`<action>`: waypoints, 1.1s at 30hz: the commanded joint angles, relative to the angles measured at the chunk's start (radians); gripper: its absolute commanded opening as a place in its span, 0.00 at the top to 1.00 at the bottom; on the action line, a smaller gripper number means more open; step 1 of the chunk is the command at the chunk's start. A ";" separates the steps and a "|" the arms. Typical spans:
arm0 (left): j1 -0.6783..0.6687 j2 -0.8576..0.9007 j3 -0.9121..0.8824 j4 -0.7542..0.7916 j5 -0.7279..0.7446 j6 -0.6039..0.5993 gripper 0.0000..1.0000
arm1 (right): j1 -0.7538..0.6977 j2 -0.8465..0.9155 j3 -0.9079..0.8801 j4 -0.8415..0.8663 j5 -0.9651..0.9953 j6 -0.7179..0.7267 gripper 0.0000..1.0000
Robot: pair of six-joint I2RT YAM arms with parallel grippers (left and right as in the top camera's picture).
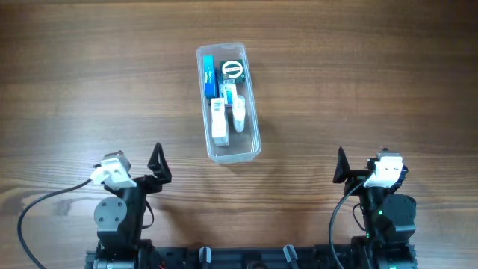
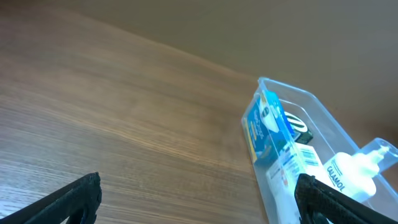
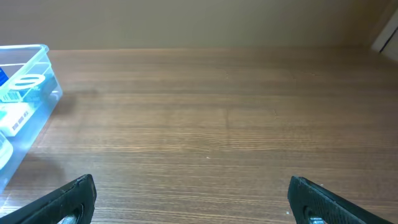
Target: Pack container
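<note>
The clear plastic container (image 1: 252, 131) lies on the wooden table at centre, far from both arms. Inside it are a blue box (image 1: 208, 75), a white box (image 1: 217, 121), a small white bottle (image 1: 238, 112) and a dark round-topped item (image 1: 234, 70). In the left wrist view the container (image 2: 323, 112) is at the right with the blue box (image 2: 267, 127) and the white bottle (image 2: 351, 174). In the right wrist view the container (image 3: 50, 84) is at the left edge. My left gripper (image 1: 158, 166) (image 2: 196, 199) and right gripper (image 1: 342, 168) (image 3: 193, 199) are open and empty near the front edge.
The wooden table (image 1: 373, 82) spreads bare around the container on both sides. Black cables run from both arm bases at the front edge. A pale wall edge shows at the far right of the right wrist view (image 3: 387, 34).
</note>
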 commanded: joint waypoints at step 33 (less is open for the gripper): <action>-0.004 -0.043 -0.010 0.006 -0.027 0.027 0.00 | -0.006 -0.008 -0.004 0.005 -0.006 -0.012 0.00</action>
